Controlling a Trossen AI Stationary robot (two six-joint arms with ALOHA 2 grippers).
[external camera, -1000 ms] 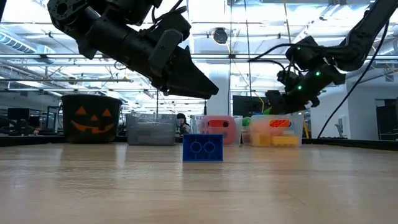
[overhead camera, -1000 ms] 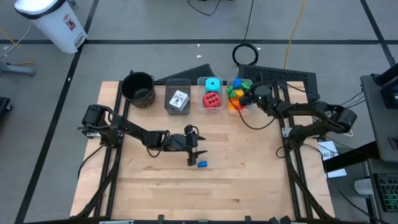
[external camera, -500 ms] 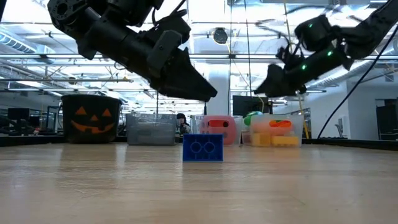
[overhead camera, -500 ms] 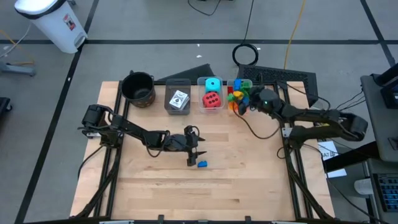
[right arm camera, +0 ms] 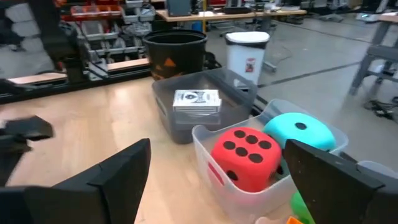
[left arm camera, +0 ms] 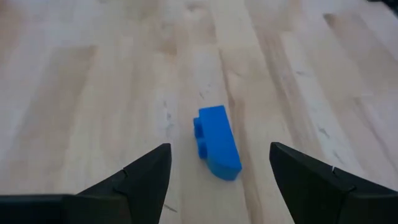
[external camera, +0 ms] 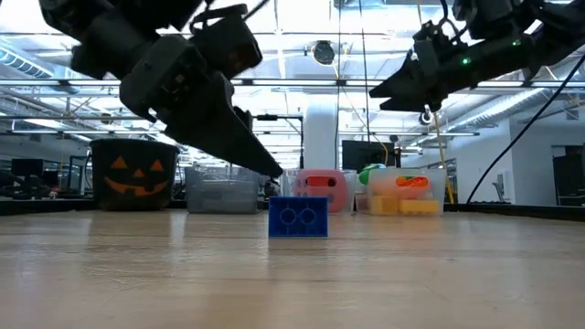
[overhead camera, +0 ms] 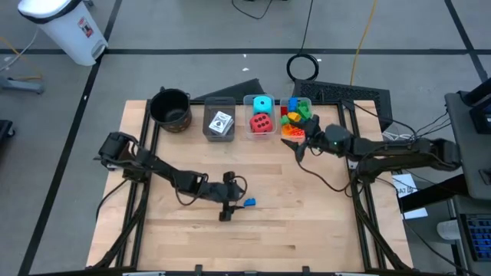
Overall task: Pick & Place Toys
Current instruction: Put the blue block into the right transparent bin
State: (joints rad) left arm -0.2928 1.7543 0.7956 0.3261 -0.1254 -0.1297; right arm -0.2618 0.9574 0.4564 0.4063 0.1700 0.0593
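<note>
A small blue brick (overhead camera: 248, 203) lies flat on the wooden table, near its middle. My left gripper (overhead camera: 229, 199) stands open just left of it, slanting down. In the left wrist view the brick (left arm camera: 217, 149) lies ahead of the fingertips, in line with the gap, untouched. My right gripper (overhead camera: 300, 146) hangs open and empty in the air, in front of the bin of coloured bricks (overhead camera: 294, 119). Beside that bin, a clear bin holds a red dotted cube (right arm camera: 245, 155) and a cyan one (right arm camera: 298, 134). White cards (right arm camera: 196, 99) lie in a grey bin.
A black round pot (overhead camera: 170, 107) stands at the far left of the row of bins along the table's far edge. Bare wood (overhead camera: 299, 222) spreads around the blue brick and toward the near edge. Dark frame rails (overhead camera: 360, 207) run along both sides.
My left gripper has swung toward the table's near edge, sunk a little and tipped further down, so the blue brick now lies in line with the gap between its fingers. My right gripper has risen from over the brick bin, drawn back toward the near edge and levelled out. The brick has stayed put.
</note>
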